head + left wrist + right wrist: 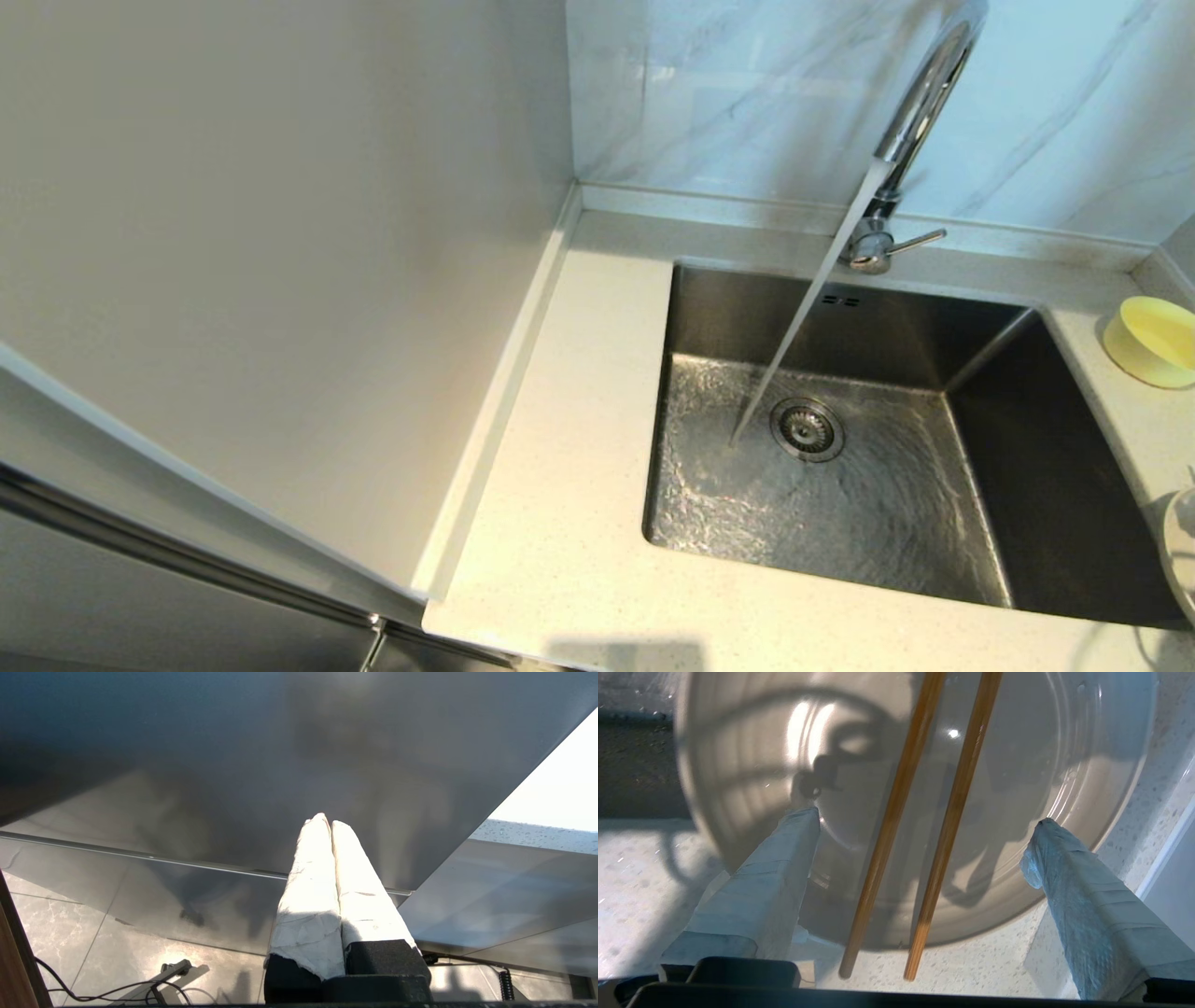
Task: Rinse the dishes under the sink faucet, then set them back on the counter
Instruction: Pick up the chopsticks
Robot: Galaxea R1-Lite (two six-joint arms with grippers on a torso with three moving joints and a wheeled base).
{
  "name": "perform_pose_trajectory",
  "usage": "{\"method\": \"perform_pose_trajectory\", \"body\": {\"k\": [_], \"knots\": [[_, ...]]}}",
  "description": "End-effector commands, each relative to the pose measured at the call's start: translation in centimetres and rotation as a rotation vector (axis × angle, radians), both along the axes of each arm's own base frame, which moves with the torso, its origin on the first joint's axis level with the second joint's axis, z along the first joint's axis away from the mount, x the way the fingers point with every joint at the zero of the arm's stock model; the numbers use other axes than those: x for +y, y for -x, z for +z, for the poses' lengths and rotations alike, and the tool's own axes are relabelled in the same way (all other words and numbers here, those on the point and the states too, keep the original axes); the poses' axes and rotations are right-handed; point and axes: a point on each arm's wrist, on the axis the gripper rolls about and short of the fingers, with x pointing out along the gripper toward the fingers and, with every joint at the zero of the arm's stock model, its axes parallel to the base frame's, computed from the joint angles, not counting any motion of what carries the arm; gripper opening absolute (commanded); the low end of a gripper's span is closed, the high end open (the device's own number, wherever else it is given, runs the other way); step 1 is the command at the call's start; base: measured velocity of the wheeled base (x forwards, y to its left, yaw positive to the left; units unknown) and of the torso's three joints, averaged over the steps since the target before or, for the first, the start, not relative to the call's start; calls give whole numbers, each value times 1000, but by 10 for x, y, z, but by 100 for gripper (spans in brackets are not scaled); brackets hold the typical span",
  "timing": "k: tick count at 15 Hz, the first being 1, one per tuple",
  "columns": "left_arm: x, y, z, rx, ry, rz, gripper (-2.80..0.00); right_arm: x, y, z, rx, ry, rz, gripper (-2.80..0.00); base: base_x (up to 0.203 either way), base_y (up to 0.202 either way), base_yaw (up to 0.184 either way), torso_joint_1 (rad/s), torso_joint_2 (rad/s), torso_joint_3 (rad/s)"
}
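The chrome faucet (920, 103) is running; its water stream (803, 308) falls into the steel sink (1027, 448) beside the drain strainer (807, 428). A pale-yellow bowl (1153, 341) stands on the counter (560, 467) to the right of the sink. In the right wrist view my right gripper (924, 821) is open above the off-white plate (1017, 765). Two wooden chopsticks (896, 812) lie across the plate between the fingers, untouched. An edge of the plate (1181, 551) shows at the head view's right border. My left gripper (327, 821) is shut and empty, parked low by the cabinet front.
A tall pale panel (280, 280) walls off the counter's left side. The grey-veined marble wall (728, 93) rises behind the low back edge. Rippling water covers the sink floor. The plate sits close to a white wall edge (1164, 858).
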Motion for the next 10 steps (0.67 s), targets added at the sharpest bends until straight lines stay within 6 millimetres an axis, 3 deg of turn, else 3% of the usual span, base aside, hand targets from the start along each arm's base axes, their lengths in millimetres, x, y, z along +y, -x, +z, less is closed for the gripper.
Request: {"method": "perform_pose_trajectory", "body": {"k": [1,10], "knots": [[0,0,0,0,0,0,-280,-5,-4,-8,17,-20,3,0,0,0,0,0,0,0],[0,0,0,0,0,0,-280,-13,-10,-13,27,-33,2,0,0,0,0,0,0,0]]}}
